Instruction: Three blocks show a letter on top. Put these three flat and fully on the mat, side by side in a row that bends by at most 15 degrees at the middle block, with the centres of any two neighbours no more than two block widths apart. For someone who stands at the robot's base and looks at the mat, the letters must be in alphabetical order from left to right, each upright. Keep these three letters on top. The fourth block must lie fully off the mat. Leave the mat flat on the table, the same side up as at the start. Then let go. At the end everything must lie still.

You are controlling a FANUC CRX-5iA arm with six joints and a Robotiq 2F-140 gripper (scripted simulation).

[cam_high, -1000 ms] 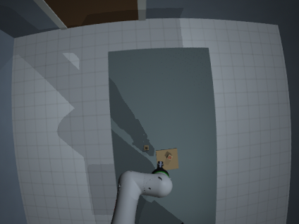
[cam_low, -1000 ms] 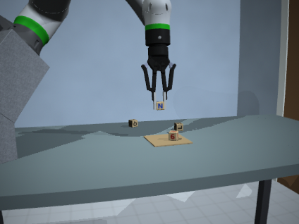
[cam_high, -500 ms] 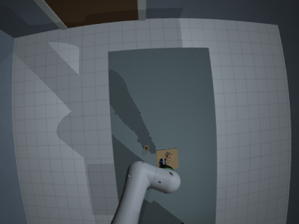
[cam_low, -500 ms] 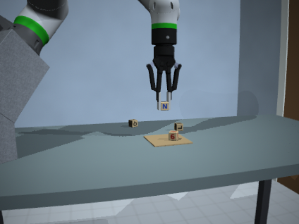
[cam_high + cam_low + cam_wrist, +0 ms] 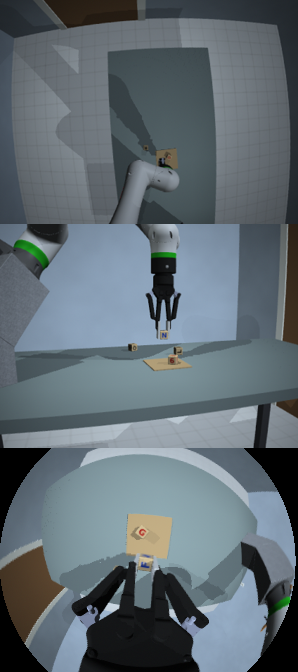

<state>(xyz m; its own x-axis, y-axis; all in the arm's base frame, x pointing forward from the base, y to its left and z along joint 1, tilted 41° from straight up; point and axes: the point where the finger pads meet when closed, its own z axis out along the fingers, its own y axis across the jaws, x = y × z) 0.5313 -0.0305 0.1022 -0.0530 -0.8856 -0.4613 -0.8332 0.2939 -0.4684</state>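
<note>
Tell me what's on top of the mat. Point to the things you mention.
One block [image 5: 169, 158] [image 5: 172, 360] [image 5: 142, 532] sits on the mat [image 5: 173, 164] [image 5: 154, 365] [image 5: 162, 545], with a red G on top and a red 6 on one side. The face it rests on, and the patch of mat beneath it, are covered.

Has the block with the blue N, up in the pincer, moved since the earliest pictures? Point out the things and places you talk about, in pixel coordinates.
Yes. In the exterior view, the N block [image 5: 164, 335] [image 5: 145, 565] has shifted rightward and slightly down against the mat [image 5: 174, 164] [image 5: 156, 365] [image 5: 162, 548], closer to its middle.
</note>
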